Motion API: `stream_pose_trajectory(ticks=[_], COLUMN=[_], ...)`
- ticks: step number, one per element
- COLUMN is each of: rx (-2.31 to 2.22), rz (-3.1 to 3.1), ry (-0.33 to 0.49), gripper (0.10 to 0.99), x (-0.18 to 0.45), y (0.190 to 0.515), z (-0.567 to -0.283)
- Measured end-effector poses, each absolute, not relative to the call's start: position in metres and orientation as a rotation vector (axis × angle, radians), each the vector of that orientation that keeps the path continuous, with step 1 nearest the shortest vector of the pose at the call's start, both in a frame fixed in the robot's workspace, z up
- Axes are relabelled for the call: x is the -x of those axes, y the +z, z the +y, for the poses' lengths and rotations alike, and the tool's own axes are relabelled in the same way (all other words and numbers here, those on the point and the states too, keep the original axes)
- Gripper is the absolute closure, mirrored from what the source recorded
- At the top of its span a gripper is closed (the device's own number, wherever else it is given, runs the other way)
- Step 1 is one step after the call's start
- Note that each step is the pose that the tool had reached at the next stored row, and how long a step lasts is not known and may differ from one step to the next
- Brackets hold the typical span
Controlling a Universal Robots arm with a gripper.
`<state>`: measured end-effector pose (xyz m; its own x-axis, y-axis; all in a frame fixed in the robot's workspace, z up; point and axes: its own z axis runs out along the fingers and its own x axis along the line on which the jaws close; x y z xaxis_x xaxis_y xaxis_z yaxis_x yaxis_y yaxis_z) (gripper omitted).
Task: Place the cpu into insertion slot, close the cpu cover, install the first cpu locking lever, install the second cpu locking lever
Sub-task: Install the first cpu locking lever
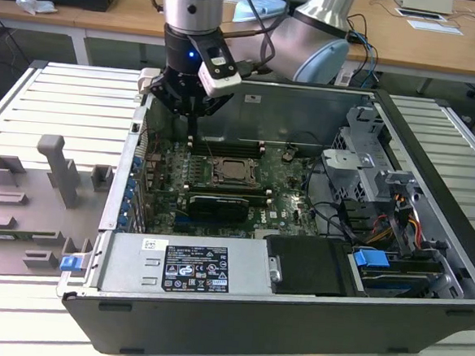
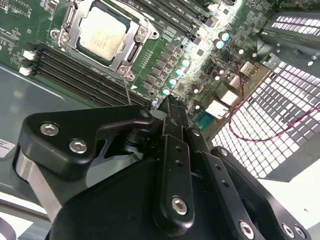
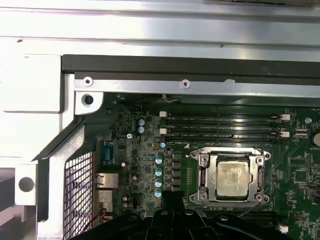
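Gripper [image 1: 192, 119] fingers pinched together, empty, above motherboard [image 1: 165, 188] beside covered cpu [image 3: 233, 176]; risk: fingertip clipping memory slots [image 3: 220, 127] near socket.

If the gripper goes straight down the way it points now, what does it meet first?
Probably the motherboard beside the memory slots, not the cpu. The gripper hangs off to the side; depth is unclear.

Silver arm [image 1: 192, 8], black screwed pincer [image 2: 172, 107]
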<state>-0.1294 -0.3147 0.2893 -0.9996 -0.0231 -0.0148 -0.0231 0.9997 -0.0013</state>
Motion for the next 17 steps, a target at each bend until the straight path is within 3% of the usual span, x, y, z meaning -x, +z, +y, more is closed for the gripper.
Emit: stream_pose_trajectory(ticks=[7,17], rx=[0.036,0.036], rz=[3.127,3.128], ry=[-0.002,-0.002], gripper=[0.980,0.980], x=[0.131,0.117], y=[0.278,0.264], z=[-0.313,-0.286])
